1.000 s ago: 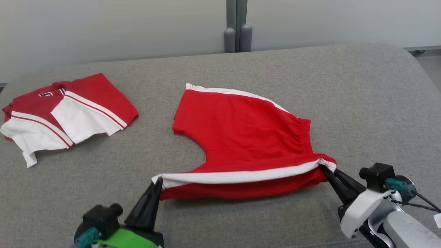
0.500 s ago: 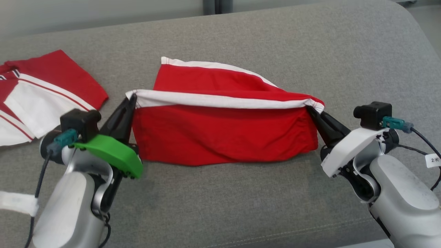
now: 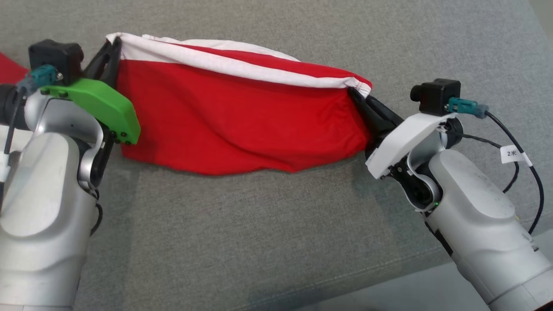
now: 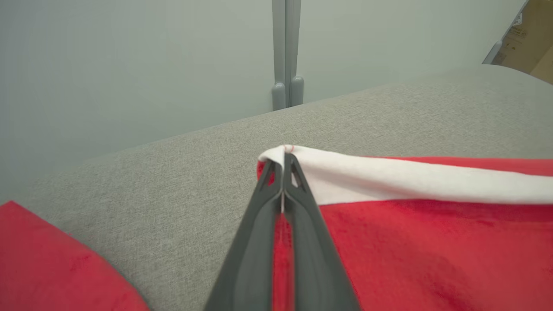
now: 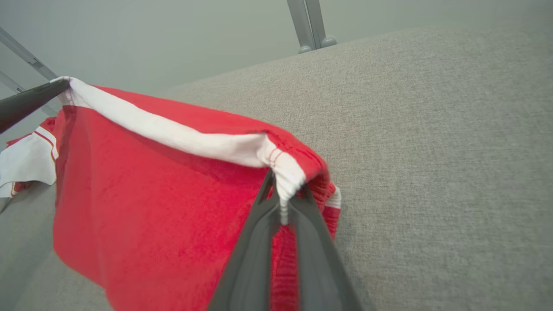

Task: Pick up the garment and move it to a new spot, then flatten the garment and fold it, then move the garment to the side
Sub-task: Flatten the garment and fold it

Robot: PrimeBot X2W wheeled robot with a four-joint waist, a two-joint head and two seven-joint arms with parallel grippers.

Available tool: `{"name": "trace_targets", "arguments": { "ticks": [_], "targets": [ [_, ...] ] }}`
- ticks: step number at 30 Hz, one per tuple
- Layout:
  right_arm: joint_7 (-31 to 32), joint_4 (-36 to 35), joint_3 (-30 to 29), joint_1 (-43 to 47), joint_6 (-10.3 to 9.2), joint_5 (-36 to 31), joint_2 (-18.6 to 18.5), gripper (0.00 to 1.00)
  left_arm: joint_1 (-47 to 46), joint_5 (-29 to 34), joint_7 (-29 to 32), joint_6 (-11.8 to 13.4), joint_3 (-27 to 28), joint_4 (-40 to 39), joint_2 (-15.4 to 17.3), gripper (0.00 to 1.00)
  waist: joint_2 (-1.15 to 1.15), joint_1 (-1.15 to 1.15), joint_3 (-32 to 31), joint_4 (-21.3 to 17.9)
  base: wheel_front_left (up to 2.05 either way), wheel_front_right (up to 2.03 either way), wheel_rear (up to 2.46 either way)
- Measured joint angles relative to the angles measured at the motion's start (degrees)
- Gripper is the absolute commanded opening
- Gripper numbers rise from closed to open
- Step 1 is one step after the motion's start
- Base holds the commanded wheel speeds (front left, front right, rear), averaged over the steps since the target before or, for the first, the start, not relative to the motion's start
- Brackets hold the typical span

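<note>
Here, the left gripper [image 3: 114,44] and right gripper [image 3: 356,92] each pinch an upper corner of the red shorts [image 3: 233,116] between them.

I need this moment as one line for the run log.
left gripper: shut on red fabric shorts with white stripe | right gripper: shut on opposite corner | shorts: striped edge stretched between grippers | surface: grey upholstered cushion

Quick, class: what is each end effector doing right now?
Left end effector: closed on the red fabric shorts with white trim.
Right end effector: closed on the same shorts.
</note>
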Motion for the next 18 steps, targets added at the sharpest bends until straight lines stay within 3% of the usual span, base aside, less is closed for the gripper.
{"name": "trace_targets", "arguments": {
  "ticks": [4,6,7,11,13,15,16,17,18],
  "targets": [
    [-0.01,1.77,0.82,-1.87,0.0,0.12,1.13,0.0,-2.37,0.67,0.01,0.33,0.1,3.12,0.01,0.0,0.0,0.0,1.88,-1.3,0.0,0.0,0.0],
    [-0.22,3.0,0.89,-2.57,0.01,0.12,1.24,0.0,-3.44,1.14,0.02,0.32,-0.6,5.06,-0.05,0.36,0.0,0.0,2.98,-2.1,0.0,0.0,0.0],
    [-0.47,3.47,0.88,-2.84,0.01,0.12,1.23,0.02,-3.82,1.22,-0.09,0.32,-0.88,5.75,-0.25,0.41,0.0,0.0,3.47,-2.41,0.0,0.0,0.0],
    [-1.72,4.98,1.33,-4.31,0.01,0.2,1.41,0.23,-5.57,1.23,-1.11,0.32,-0.98,8.39,-1.33,0.47,0.0,0.0,4.99,-3.32,0.0,0.0,0.0],
    [-2.24,5.73,1.8,-5.09,0.01,0.23,1.65,0.43,-6.32,1.23,-1.98,0.32,-0.81,9.51,-1.62,0.46,0.0,0.0,5.42,-3.55,0.0,0.0,0.0],
    [-2.82,6.75,1.88,-5.48,0.01,0.41,1.8,1.0,-7.08,1.23,-2.78,0.32,-0.71,10.87,-1.89,0.47,0.0,0.0,5.52,-3.52,0.0,0.0,0.0],
    [-3.2,7.16,1.91,-5.53,0.01,0.49,1.82,1.0,-7.37,1.23,-3.13,0.32,-0.67,11.62,-2.05,0.6,0.0,0.0,5.46,-3.42,0.0,0.0,0.0],
    [-3.45,7.62,1.94,-5.58,0.01,0.58,1.8,1.0,-7.66,1.23,-3.39,0.32,-0.68,12.26,-2.2,0.91,0.0,0.0,5.34,-3.28,0.0,0.0,0.0],
    [-3.66,8.08,2.16,-5.75,0.01,0.62,1.8,1.0,-7.87,1.23,-3.71,0.32,-0.64,12.87,-2.24,1.0,0.0,0.0,5.18,-3.13,0.0,0.0,0.0]
  ]
}}
